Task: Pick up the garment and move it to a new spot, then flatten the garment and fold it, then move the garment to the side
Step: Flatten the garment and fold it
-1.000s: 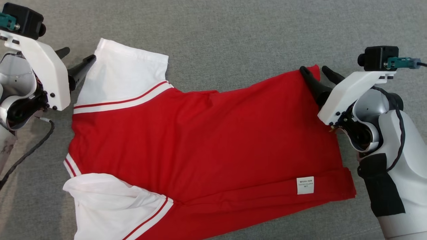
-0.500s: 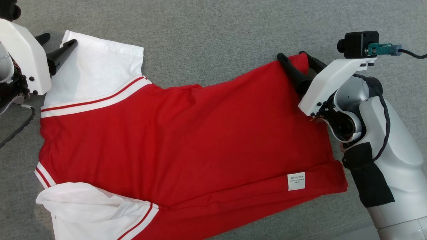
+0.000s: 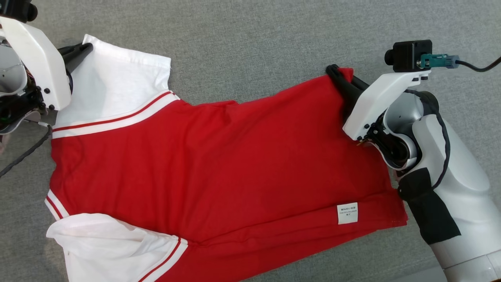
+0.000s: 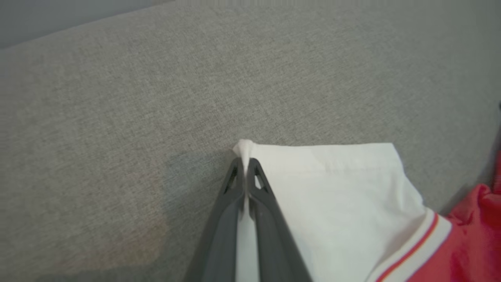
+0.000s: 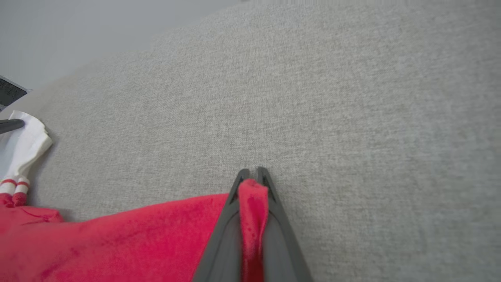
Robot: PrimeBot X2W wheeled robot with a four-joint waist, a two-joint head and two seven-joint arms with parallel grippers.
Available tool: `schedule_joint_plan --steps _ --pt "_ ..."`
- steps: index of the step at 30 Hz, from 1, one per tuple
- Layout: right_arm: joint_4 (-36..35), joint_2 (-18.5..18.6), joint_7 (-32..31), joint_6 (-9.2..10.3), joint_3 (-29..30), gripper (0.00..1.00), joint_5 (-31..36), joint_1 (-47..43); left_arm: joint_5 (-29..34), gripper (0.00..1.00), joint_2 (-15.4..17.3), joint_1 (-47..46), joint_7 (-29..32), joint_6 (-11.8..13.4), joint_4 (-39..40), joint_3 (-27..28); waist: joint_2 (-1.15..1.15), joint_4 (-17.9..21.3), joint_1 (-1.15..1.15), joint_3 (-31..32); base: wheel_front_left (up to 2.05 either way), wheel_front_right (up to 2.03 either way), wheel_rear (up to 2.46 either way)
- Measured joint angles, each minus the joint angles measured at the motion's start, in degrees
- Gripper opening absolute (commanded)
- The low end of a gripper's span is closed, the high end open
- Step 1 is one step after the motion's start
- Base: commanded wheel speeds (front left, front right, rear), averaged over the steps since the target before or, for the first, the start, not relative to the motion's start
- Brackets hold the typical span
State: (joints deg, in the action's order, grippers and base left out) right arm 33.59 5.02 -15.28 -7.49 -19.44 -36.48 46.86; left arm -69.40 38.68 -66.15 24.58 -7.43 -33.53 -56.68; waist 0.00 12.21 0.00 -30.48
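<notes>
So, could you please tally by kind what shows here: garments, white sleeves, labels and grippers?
garment: 1
white sleeves: 2, upper sleeve and lower sleeve
label: 1
grippers: 2, left gripper and right gripper, both shut on the garment
Total: 6

Both arms wear glossy white shells. Take the right arm's white bracket (image 3: pixel 385 96) as the marker. Above it sits a black camera box (image 3: pixel 407 55) with a teal plug (image 3: pixel 436 61) and a black cable (image 3: pixel 475 67). Dark screws (image 3: pixel 363 127) dot its lower end. Below it, a black band (image 3: pixel 430 211) wraps the forearm (image 3: pixel 462 184). Long dark tapered jaws jut from under it.
</notes>
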Motion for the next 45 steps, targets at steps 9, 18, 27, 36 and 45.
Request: schedule_joint_plan --steps 9,18,27,36,45 --pt "1.6 1.9 4.2 0.0 -1.3 0.0 -1.5 -0.1 -4.5 0.0 1.4 -0.4 -2.8 0.0 1.5 -3.1 0.0 -0.9 0.0 3.2 0.0 0.0 0.0" --pt "2.6 4.8 7.4 0.0 -2.5 0.0 -3.4 -2.9 -9.3 0.0 2.7 1.9 -0.3 0.0 7.4 -7.6 0.0 -2.7 0.0 8.8 0.0 0.0 0.0" --pt "4.4 9.1 8.6 0.0 -4.4 0.0 -7.1 -7.5 -17.3 0.0 8.7 6.0 8.2 0.0 18.5 -11.2 0.0 -5.6 0.0 16.0 0.0 0.0 0.0" --pt "4.9 13.2 7.6 0.0 -8.7 0.0 -11.3 -9.0 -22.7 0.0 11.8 9.7 15.7 0.0 26.4 -13.1 0.0 -9.8 0.0 20.3 0.0 0.0 0.0" --pt "5.7 16.6 7.3 0.0 -11.3 0.0 -14.8 -8.8 -26.0 0.0 13.2 11.7 19.5 0.0 29.4 -13.5 0.0 -12.0 0.0 21.5 0.0 0.0 0.0"
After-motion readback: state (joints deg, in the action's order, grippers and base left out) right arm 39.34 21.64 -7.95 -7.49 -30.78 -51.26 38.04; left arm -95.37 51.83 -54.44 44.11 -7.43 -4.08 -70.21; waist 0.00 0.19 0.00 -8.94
